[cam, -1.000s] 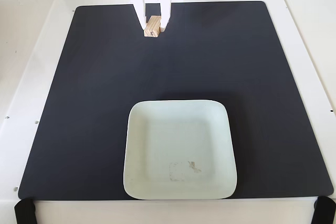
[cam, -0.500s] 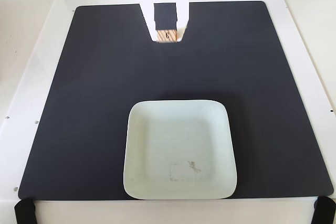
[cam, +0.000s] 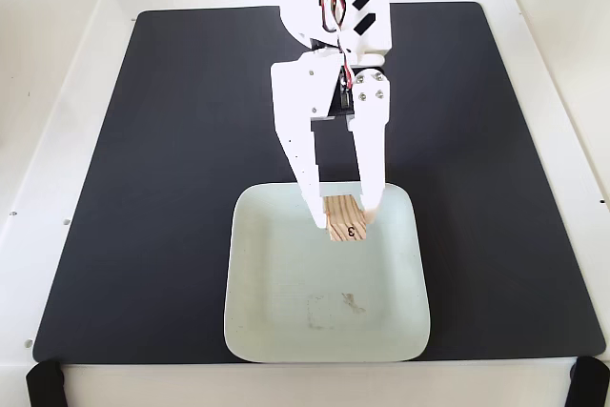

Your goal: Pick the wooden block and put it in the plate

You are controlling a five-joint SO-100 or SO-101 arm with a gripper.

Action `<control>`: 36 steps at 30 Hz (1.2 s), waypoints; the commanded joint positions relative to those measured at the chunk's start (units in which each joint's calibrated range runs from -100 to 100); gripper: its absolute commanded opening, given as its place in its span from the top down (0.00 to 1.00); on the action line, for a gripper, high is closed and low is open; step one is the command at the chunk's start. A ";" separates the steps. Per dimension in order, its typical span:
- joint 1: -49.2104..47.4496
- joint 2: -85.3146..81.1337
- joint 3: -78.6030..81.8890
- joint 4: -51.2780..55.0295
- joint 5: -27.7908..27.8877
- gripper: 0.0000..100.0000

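We've got the wooden block (cam: pixel 345 217) pinched across its long sides in the jaws, over the plate (cam: pixel 286 331). Light, rigid, grippy wood; side hold looks secure.

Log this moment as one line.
phase: carry | gripper: shut on wooden block | position: over plate, upper part | block not yet released

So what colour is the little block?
Light tan wood with grain lines, seen in the fixed view: wooden block.
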 commanded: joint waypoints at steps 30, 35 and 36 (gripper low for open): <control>4.62 -0.48 -0.95 -0.78 0.05 0.50; 4.73 -0.57 -0.95 -0.78 -0.11 0.50; 4.73 -0.57 -0.95 -0.78 -0.16 0.50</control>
